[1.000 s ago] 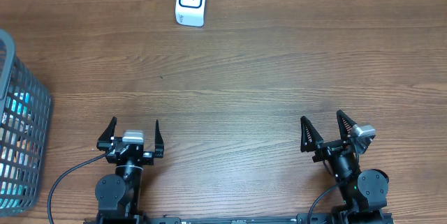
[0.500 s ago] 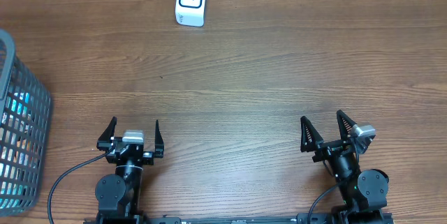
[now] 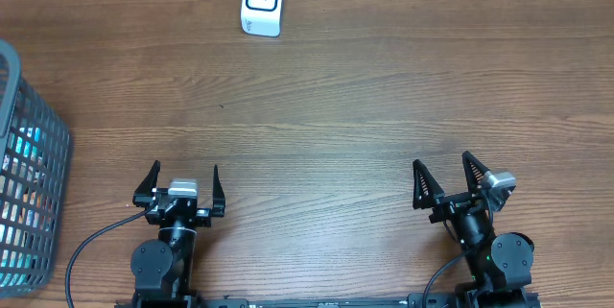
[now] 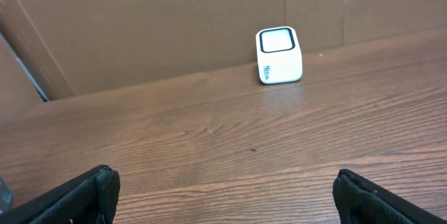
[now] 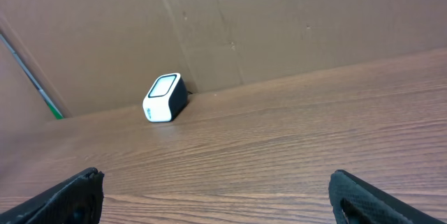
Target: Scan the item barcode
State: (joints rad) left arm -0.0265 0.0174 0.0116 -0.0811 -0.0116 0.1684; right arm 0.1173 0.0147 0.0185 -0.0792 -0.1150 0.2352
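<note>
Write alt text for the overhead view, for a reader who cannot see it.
At the near edge of a wooden table, the left gripper and right gripper both stand open and empty. A small white scanner stands at the far edge; a grey basket holding items sits far left.

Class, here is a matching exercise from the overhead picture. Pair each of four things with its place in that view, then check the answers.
Things:
1. white barcode scanner
2. grey basket
3. left gripper
4. right gripper

Places in the overhead view:
A. far left edge
B. bottom, right side
C. top, left of centre
D. bottom, left side

Pairs: 1-C, 2-A, 3-D, 4-B
</note>
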